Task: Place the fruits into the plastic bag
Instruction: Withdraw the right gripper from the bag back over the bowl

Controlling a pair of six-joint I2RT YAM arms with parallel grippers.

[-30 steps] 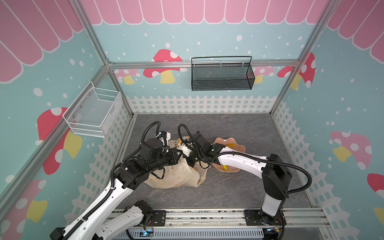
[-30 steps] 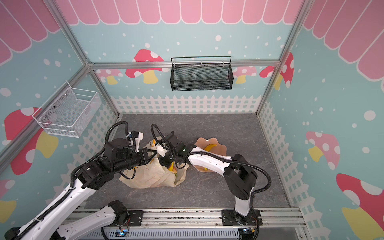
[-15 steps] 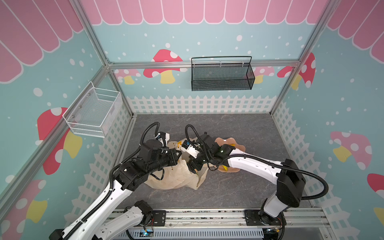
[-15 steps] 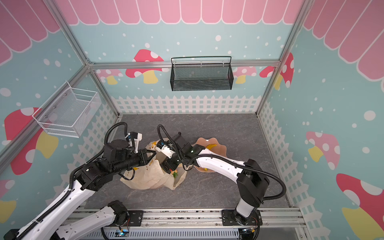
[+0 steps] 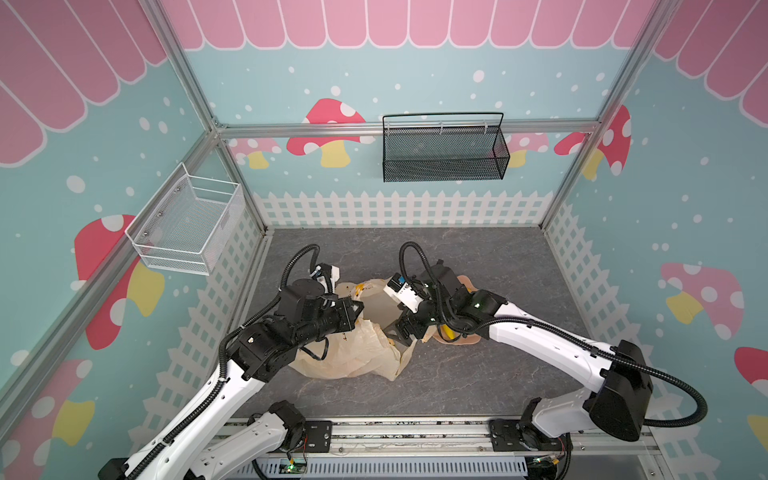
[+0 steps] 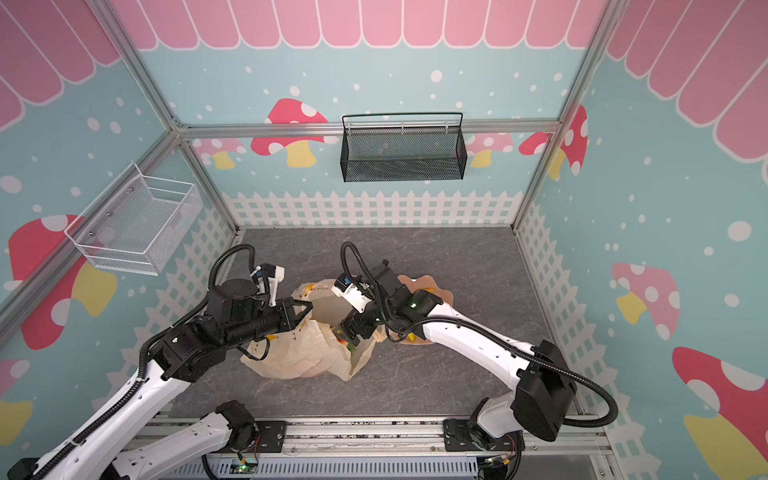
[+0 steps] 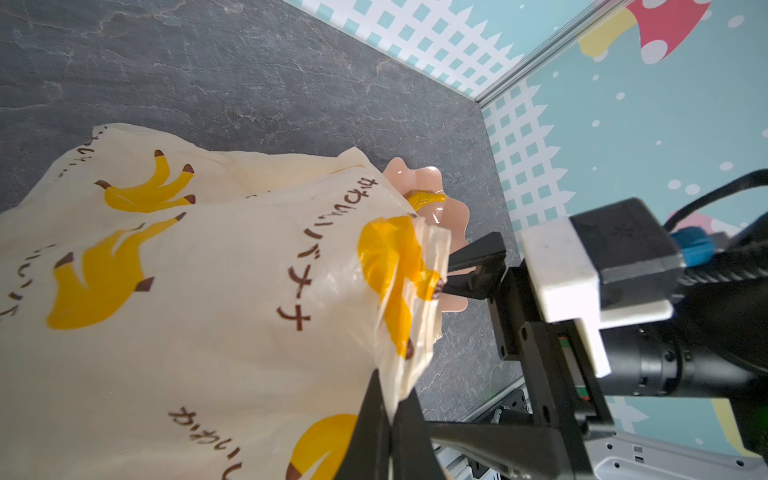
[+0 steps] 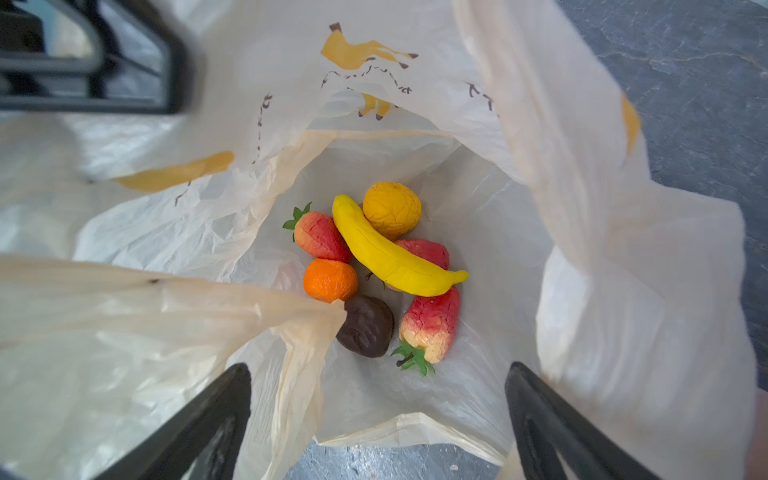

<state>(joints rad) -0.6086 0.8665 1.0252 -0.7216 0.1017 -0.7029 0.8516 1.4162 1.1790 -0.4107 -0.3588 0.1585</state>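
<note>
Left tool [image 7: 388, 415]: fingers together, clamped on the rim of the plastic bag [image 7: 199, 299], holding that edge up.
Right tool [image 8: 377, 378]: fingers wide apart, gripping nothing, poised over the bag's open mouth.
Plastic bag: cream, crinkly, printed with bananas. Its mouth faces upward and its body slumps on the surface toward the front rail, between the two arms in both top views.
Banana [image 8: 386, 253]: inside the bag, lying flat on top of the pile, its long axis slanting across the other fruit.
Under it: strawberries [image 8: 322, 237], oranges [image 8: 330, 280] and a dark round piece [image 8: 368, 326], all touching.
Plate [image 7: 453, 224]: pink, wavy-edged, just beside the bag, partly under the right arm, with a second banana [image 7: 424, 199] on it.
Surface [image 5: 478, 374]: dark grey, stone-patterned.
Room: teal walls [image 5: 457, 62] with mushrooms and a white fence print. A black mesh basket [image 5: 442, 153] is on the far wall and a white mesh basket [image 5: 187, 228] on the left wall.
Count: in the bag, one banana, three strawberries, two oranges, one dark piece; one banana on the plate; two baskets.
</note>
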